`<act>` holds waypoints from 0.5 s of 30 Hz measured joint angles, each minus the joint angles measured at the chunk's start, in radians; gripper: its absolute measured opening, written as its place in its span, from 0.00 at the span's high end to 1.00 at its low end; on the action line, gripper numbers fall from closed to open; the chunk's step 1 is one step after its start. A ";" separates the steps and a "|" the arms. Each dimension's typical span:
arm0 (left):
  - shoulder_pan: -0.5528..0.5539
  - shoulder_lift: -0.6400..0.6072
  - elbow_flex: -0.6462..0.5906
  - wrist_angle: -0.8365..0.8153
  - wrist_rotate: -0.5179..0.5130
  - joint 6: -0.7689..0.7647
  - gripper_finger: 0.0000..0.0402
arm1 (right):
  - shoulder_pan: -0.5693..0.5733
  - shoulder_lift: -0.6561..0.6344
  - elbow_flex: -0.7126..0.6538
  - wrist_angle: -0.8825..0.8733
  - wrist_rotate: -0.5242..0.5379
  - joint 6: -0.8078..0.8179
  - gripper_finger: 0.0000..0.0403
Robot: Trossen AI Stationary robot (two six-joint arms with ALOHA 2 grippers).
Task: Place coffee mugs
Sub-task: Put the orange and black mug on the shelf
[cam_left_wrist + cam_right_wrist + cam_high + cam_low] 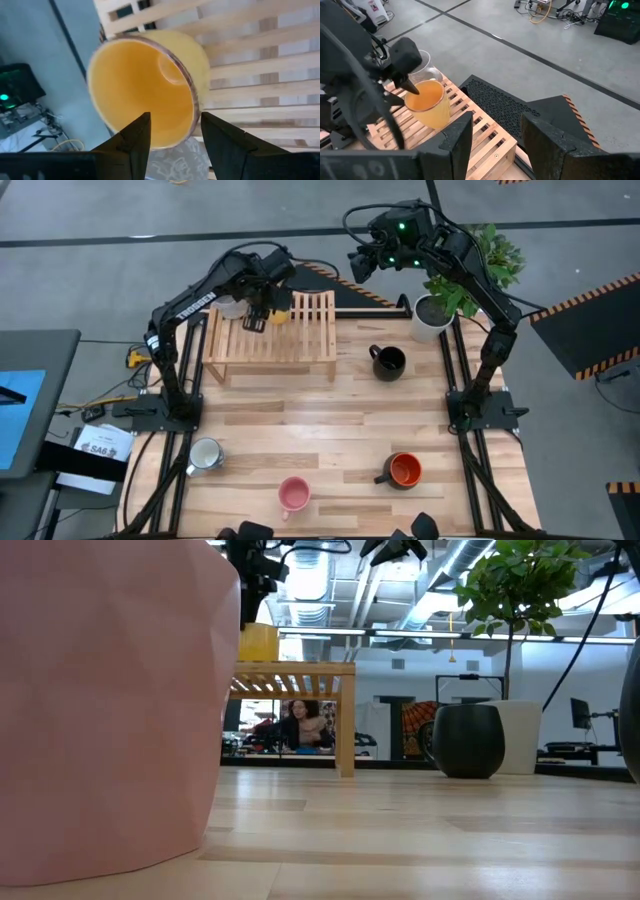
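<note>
The orange mug (281,314) stands on its base on the wooden rack (300,345) near the rack's far edge; the low view shows the orange mug (258,642) on the rack top. My left gripper (260,316) (172,117) is at its rim, open around its wall. A clear glass cup (232,307) sits beside it on the rack. On the table stand the black mug (388,362), grey mug (205,455), pink mug (293,496) and red-inside mug (403,470). My right gripper (361,265) (495,117) hangs open, high past the far edge. My left gripper is around the orange mug's wall at the rim (186,136), on the side toward the table's left. One finger (135,142) is inside the cup and the other (222,145) outside. It comes slanting down from above and from the left. The mug stands about upright on the rack's slats.
A white plant pot (430,318) with a leafy plant stands at the table's far right corner. The rack fills the far left part. The table's middle (320,420) is bare wood. A person sits in the room behind the table (305,725).
</note>
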 joint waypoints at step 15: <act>-0.093 -0.051 0.187 0.036 -0.225 -0.262 0.61 | 0.000 0.000 0.000 0.009 0.000 -0.002 0.52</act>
